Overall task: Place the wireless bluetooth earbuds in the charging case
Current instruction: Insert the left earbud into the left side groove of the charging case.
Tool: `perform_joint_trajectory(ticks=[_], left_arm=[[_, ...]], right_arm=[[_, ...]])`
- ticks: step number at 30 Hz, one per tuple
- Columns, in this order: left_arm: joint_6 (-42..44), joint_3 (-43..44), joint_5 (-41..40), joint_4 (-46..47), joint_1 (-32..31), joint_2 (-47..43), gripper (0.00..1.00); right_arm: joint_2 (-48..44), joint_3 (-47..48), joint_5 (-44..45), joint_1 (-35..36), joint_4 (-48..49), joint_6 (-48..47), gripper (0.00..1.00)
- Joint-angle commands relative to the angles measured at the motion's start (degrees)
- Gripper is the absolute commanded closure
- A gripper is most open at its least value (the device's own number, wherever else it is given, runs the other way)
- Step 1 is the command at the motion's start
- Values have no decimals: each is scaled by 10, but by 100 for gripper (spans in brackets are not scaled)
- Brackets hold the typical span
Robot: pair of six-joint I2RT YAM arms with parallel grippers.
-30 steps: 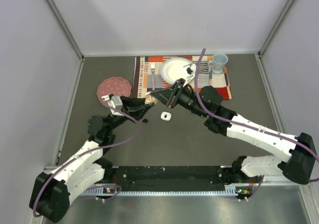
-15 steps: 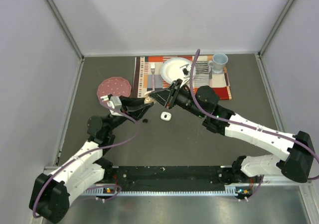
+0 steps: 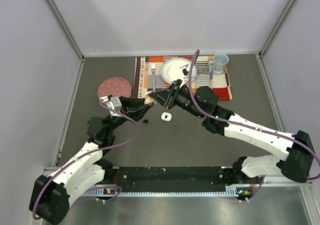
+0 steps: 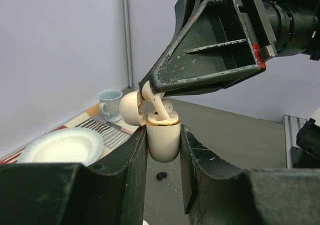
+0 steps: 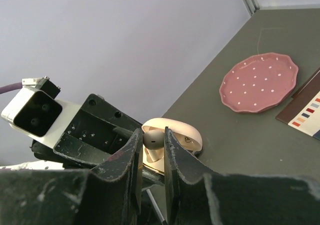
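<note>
Evidently, insertion was in hand: our left claw (image 4: 162, 135) clenched the pale pink charging case (image 4: 163, 144), open above the counter (image 3: 190, 145), while the right claw (image 5: 152, 137) pinched a pink earbud (image 4: 153, 102), stem partly in the case. We judged the next move a straight downward press, then release.
</note>
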Motion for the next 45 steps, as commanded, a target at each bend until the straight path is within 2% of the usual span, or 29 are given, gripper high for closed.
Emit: perform_joint_trajectory(ticks=[1,27,36,45], left_arm=[[0,19,-11,34,-3,-3,100],[-11,21,-46,85,-15,23,100],[-16,16,-55,94,-23,14,100],[-12,12,-83,113,-28,17,100]], right_arm=[[4,19,-4,10,38,-2,100],[11,4,10,18,51,4,100],[15,-1,62,20,57,-6,100],[21,-6,49,29,64,-9,100]])
